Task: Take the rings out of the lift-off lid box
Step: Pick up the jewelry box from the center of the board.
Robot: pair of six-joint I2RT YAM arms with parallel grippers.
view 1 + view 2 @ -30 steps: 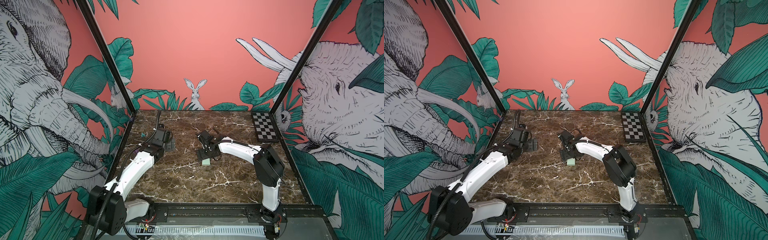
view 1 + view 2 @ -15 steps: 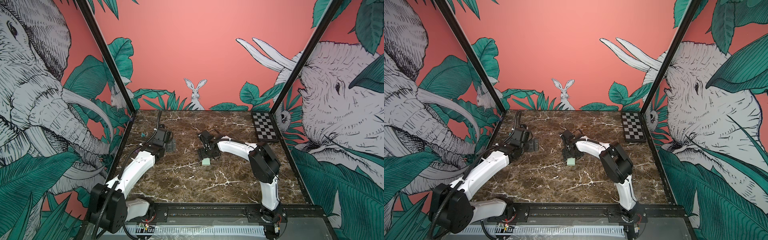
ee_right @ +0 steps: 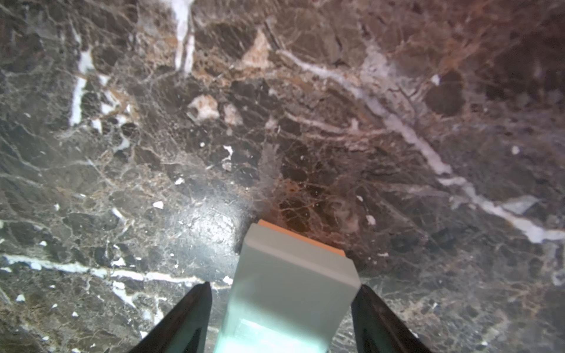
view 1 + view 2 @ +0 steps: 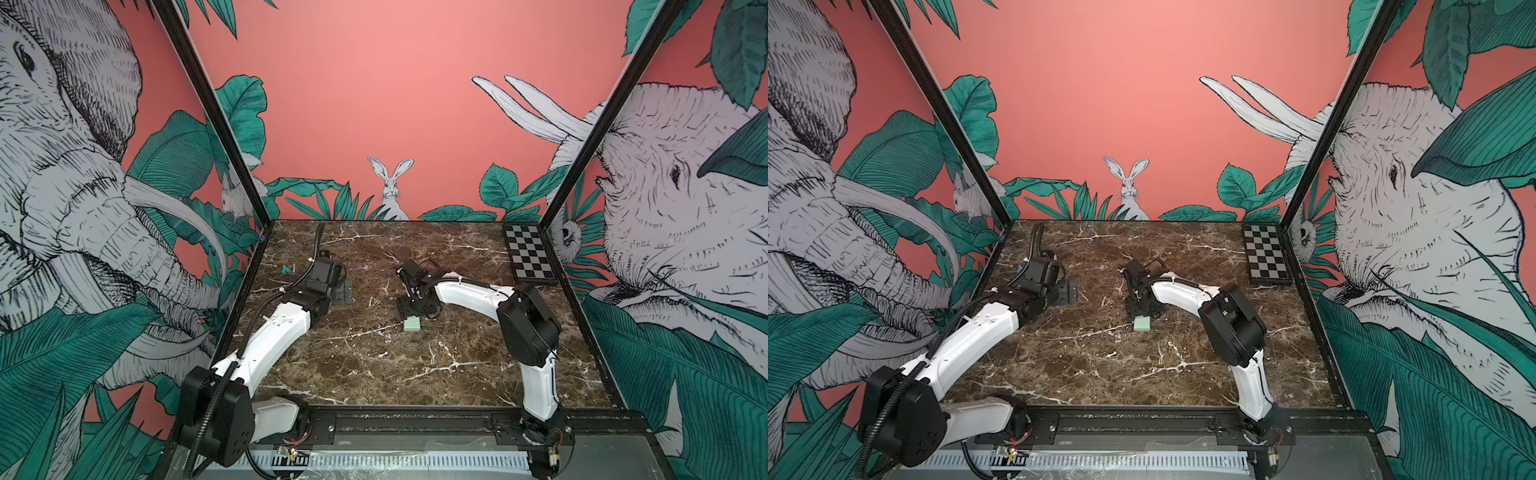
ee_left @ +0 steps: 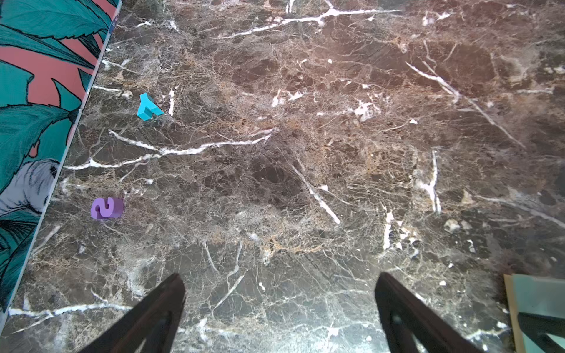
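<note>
Box first: the small flat rectangular box with pale mint-green lid and tan base [image 4: 412,323] is lying about mid-way across the dark brown, white-veined marble tabletop [image 4: 374,365], with its lid sitting on. In both top views the right gripper [image 4: 411,308] is crouching over the box's far end, and its own body is masking the jaws. The right wrist view is filling that in: the black fingers [image 3: 376,314] are standing either side of the box [image 3: 290,284], one right against a lid corner, the other leaving a sliver of marble showing, so the jaws are apart and nothing is clamped yet. The left gripper [image 4: 343,293] is sitting toward the left side, well apart from the box. Its wrist view is showing the jaws spread wide over bare marble and a corner of the box at the frame edge. This view is also catching the small purple block shaped like a 2 [image 5: 107,208] near the wall, with a small teal block [image 5: 148,107] further along. Only the top views are taking in the black-and-white checkerboard [image 4: 530,255] in the far right corner.
</note>
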